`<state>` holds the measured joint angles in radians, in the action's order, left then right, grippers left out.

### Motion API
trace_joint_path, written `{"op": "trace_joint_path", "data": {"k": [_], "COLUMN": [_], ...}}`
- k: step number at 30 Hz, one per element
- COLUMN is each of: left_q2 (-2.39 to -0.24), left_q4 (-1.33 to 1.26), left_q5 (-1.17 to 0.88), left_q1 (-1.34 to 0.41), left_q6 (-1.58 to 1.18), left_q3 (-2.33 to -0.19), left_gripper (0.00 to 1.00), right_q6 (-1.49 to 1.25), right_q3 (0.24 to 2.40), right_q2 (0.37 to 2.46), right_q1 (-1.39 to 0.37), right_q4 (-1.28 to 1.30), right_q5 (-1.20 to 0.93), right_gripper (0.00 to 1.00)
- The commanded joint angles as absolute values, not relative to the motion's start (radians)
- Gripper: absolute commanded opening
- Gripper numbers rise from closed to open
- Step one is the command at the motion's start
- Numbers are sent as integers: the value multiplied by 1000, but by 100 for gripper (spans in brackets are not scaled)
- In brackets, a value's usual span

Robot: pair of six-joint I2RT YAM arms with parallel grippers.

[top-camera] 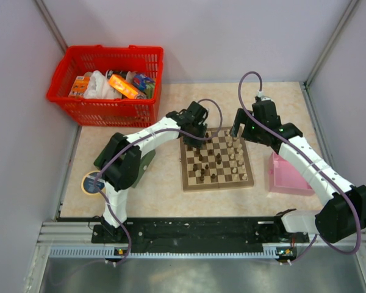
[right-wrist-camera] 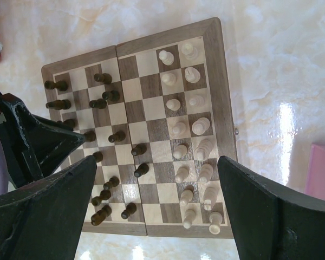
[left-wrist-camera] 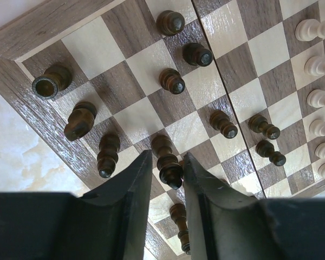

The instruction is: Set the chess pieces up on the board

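Centrally on beige marbled desk (top-camera: 140, 195), pale walls (top-camera: 232, 36) around: board (top-camera: 219, 185), dark pieces (top-camera: 202, 165) left, cream pieces (top-camera: 235, 155) right. Left end effector (left-wrist-camera: 167, 156) narrowed about dark piece (left-wrist-camera: 169, 172), contact unclear; right end effector (right-wrist-camera: 157, 160) spread wide above board. Basket (top-camera: 104, 107) labels too small to read.

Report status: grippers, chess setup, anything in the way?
Left gripper straddling one dark brown wooden chess piece, grip unconfirmed. Right gripper open above the checked wooden chessboard. Cream wooden pieces lined up; dark ones scattered. Nothing blocking seen.
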<state>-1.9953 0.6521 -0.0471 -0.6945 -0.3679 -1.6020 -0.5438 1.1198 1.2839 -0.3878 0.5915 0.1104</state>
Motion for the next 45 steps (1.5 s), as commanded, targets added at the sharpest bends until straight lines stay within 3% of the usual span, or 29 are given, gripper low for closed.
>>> {"op": "trace_joint_path", "data": {"k": [1,11,45], "left_q2": [-1993,-1959,-1916], "left_q4": [646,667,718], "left_q5": [-48,-41,74], "left_q1": [-696,-698,-699], "left_q6": [-367,-364,-388], "left_q3": [-1643,-1641,-1566], "left_gripper": [31,19,18], "right_q6": [-537,-540,-552], "right_q3": [1126,1124,1121], "right_q2": [1273,1272,1298], "right_q1": [-382,-383,-383], "right_q4": [563,561,563], "right_q5": [114,107,86], "right_gripper": [93,93,93]}}
